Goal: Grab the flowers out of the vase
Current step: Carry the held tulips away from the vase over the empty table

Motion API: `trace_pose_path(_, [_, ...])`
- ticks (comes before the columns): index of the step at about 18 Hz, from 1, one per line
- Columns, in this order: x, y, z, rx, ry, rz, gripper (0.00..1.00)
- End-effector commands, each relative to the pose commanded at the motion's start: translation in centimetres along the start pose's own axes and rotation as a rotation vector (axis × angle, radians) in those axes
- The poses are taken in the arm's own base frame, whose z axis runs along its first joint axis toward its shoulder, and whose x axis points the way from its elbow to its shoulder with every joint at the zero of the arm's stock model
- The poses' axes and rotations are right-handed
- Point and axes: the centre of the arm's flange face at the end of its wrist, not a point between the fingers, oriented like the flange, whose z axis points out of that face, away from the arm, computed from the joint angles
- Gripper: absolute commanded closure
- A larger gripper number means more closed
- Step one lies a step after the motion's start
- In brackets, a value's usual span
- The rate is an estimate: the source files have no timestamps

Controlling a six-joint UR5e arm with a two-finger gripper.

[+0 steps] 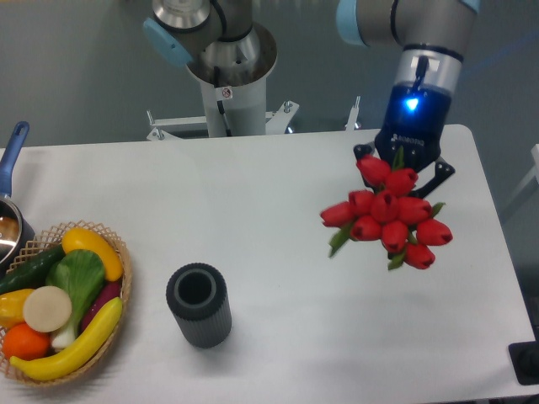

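The flowers (387, 215), a bunch of glossy red tulip buds with green leaves, hang in the air over the right side of the table. My gripper (404, 162) is shut on their stems from above, its fingers mostly hidden behind the buds. The vase (199, 305), a dark ribbed cylinder, stands upright at the front left of centre, far to the left of the gripper. Its round mouth shows nothing inside.
A wicker basket (118, 252) with yellow, green and orange fruit and vegetables sits at the front left edge. A blue-handled metal pot (10, 168) is at the far left edge. The robot base (229, 84) stands behind the table. The table's right edge lies close to the flowers.
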Motion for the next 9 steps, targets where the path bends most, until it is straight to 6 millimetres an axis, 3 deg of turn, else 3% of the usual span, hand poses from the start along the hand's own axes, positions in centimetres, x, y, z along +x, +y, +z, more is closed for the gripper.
trace_pose_path(5, [-0.3, 2.2, 2.1, -0.181, -0.010, -0.013, 0.96])
trace_pose_path(9, [1.3, 0.7, 4.9, -0.326, -0.001, 0.051, 0.94])
